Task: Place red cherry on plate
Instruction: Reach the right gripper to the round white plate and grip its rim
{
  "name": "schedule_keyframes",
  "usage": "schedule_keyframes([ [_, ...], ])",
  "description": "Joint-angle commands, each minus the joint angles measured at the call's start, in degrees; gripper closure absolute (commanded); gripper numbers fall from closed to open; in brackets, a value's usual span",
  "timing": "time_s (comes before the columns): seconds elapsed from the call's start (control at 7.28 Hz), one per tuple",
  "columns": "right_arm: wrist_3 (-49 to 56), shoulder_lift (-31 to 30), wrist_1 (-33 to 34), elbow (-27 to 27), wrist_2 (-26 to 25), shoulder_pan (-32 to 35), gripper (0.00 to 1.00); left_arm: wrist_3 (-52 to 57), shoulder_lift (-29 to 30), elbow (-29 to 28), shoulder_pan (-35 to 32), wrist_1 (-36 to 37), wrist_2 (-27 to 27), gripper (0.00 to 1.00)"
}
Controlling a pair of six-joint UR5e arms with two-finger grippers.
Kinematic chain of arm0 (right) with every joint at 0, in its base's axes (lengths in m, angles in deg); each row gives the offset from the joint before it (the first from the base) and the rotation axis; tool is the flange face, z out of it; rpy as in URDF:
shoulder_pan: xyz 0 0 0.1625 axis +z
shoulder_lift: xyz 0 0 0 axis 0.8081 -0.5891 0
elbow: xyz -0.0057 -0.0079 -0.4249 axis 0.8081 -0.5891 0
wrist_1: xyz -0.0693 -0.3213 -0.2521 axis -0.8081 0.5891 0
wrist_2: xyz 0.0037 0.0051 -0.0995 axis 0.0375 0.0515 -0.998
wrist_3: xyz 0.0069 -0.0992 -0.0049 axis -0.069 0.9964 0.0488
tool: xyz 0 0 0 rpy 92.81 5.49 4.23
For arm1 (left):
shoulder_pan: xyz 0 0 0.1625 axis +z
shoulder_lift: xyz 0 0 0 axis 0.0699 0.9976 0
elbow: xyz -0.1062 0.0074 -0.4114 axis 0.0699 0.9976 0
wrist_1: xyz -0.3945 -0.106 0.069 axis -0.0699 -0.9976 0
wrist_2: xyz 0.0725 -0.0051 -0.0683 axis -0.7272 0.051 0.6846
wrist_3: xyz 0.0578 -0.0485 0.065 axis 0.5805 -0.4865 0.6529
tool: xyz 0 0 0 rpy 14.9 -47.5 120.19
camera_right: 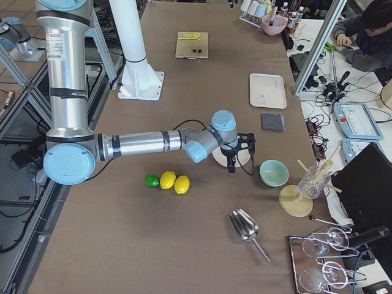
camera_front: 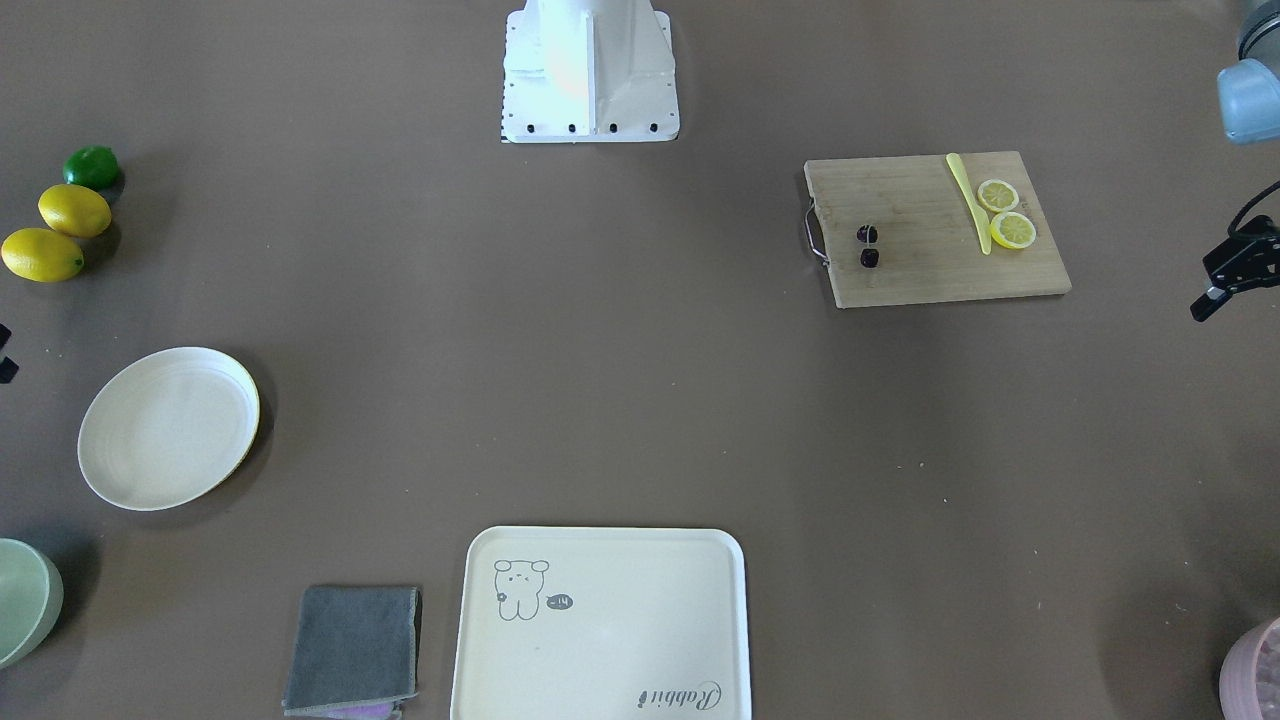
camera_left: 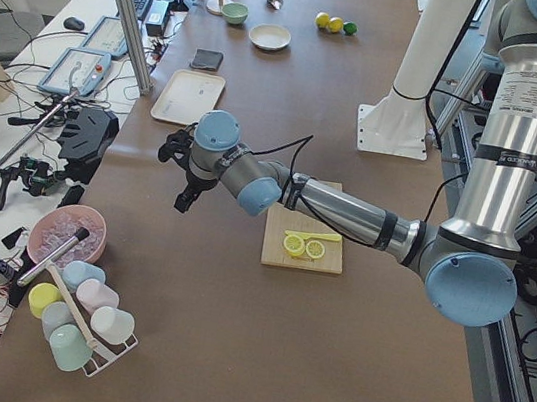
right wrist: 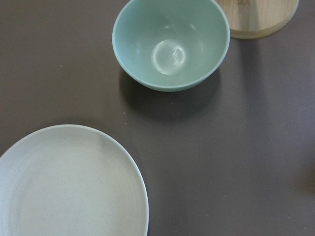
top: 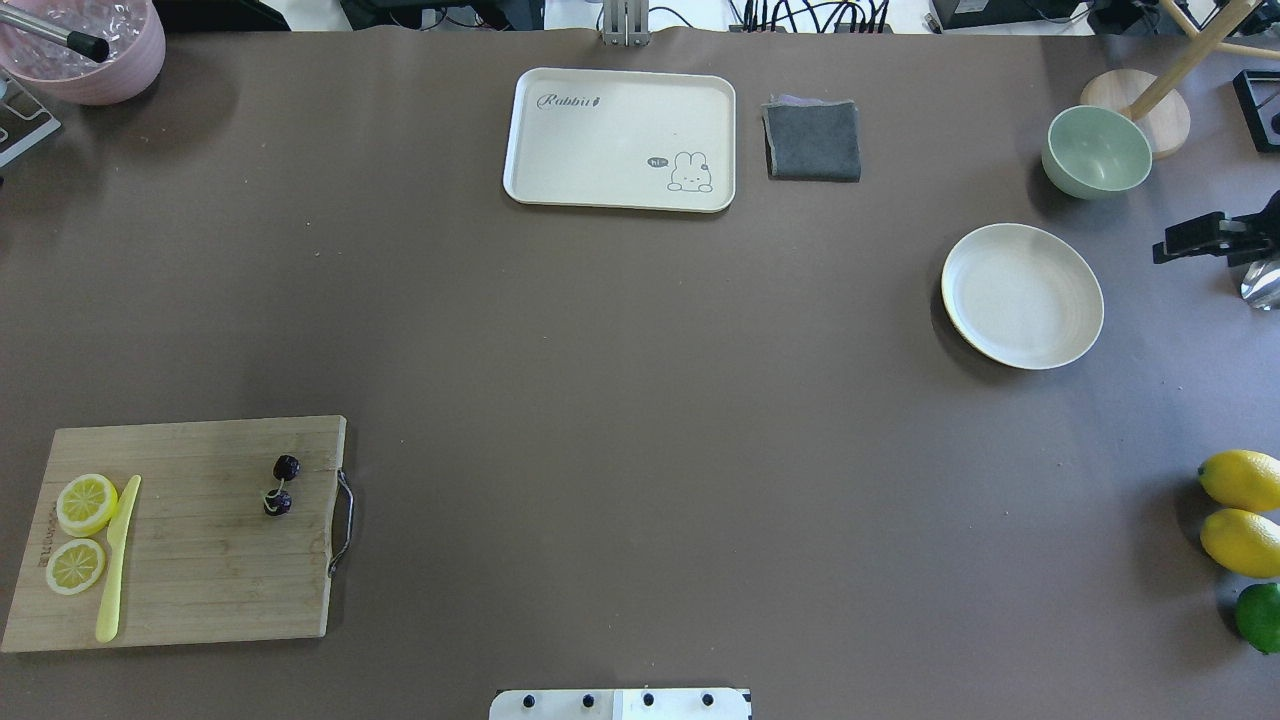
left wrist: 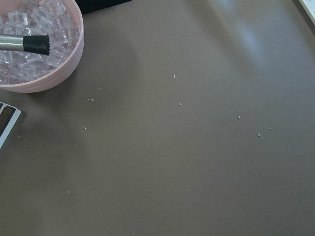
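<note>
Exterior front-facing — red cherry (on cutting board) far from left gripper

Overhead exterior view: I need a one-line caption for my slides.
The red cherry lies on the wooden cutting board at left; the empty plate sits far right.

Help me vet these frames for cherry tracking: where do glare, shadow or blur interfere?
Overhead exterior: the red cherry is sharp and evenly lit on the cutting board; the plate throws a soft shadow toward that view's left. Exterior front-facing: the white robot base is blown out. Right wrist-mounted: a bright highlight sits in the green bowl. Exterior right: the cherry shows only as tiny dark specks.
</note>
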Motion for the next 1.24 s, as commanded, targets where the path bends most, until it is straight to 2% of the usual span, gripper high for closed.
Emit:
schedule_keyframes([
  [0.0, -13.6, 2.8, -20.9, -13.0, -2.6, -7.3, 0.17, -0.8, -0.5, -0.3, 0.3, -1.8, -0.1, 0.02],
  [0.27, -17.1, 2.2, -22.2, -12.9, -5.0, -9.5, 0.21, -0.8, -0.5, -0.4, 0.2, -1.8, -0.1, 0.02],
  [0.41, -17.5, 1.7, -22.2, -12.9, -5.1, -9.5, 0.28, -0.8, -0.5, -0.2, 0.2, -1.8, -0.1, 0.02],
  [0.55, -17.8, 1.0, -22.2, -12.6, -5.3, -9.5, 0.60, -0.8, -0.8, -0.1, 0.2, -1.9, -0.1, 0.02],
  [0.69, -20.3, 1.0, -22.3, -11.7, -5.3, -9.5, 1.00, -0.8, -0.9, -0.1, 0.2, -1.9, -0.1, 0.02],
  [1.1, -20.8, 1.4, -22.4, -11.4, -6.4, -10.4, 1.00, -0.8, -0.9, -0.3, 0.2, -1.9, -0.1, 0.02],
])
